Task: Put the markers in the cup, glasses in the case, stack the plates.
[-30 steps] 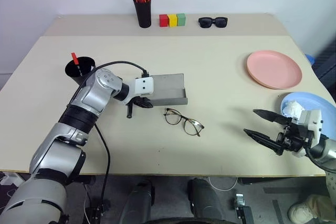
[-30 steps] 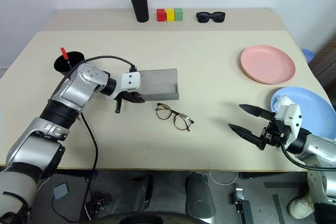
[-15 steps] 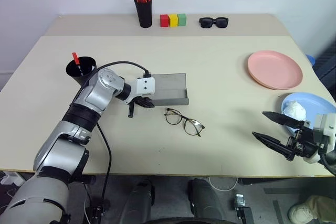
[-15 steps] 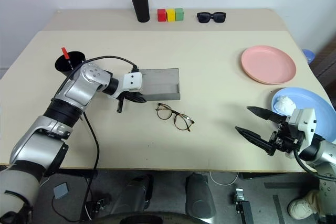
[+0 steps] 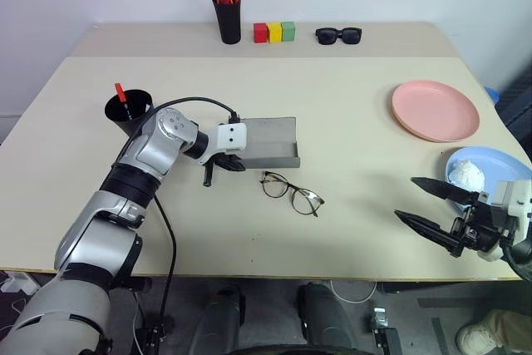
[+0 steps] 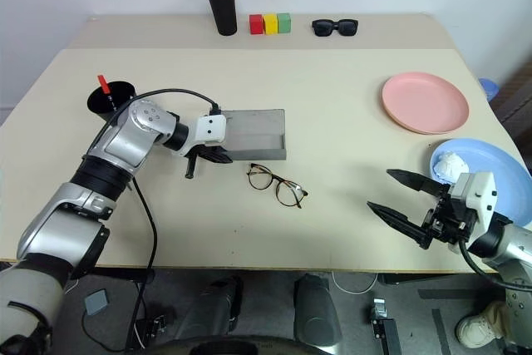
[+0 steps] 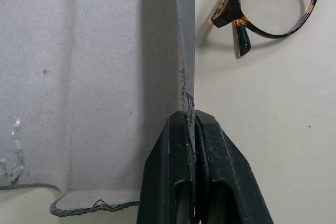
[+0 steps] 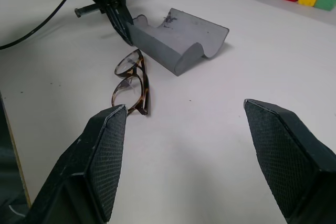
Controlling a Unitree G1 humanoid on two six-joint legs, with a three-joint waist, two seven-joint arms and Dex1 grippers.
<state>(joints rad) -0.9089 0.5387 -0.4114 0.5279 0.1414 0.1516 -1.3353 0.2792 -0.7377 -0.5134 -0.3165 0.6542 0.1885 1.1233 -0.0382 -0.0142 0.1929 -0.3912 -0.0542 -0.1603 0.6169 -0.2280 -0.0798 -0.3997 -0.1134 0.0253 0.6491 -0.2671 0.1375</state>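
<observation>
Beige tabletop [image 5: 349, 122]: left gripper [image 7: 191, 124] pinches the grey hard-shell case [image 5: 268, 142] wall, apparently steadying it; right gripper [image 5: 432, 205] gapes empty; tortoiseshell-framed glasses [image 5: 291, 193] just beside should be approached low, gripped at the bridge.

Blue plate [image 5: 499, 164] partly behind right pincer [image 5: 424, 204]

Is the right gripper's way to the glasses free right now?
Probably yes. The right gripper is open, with bare table between it and the glasses. The left gripper is shut on the case edge, beside the glasses but not over them.
</observation>
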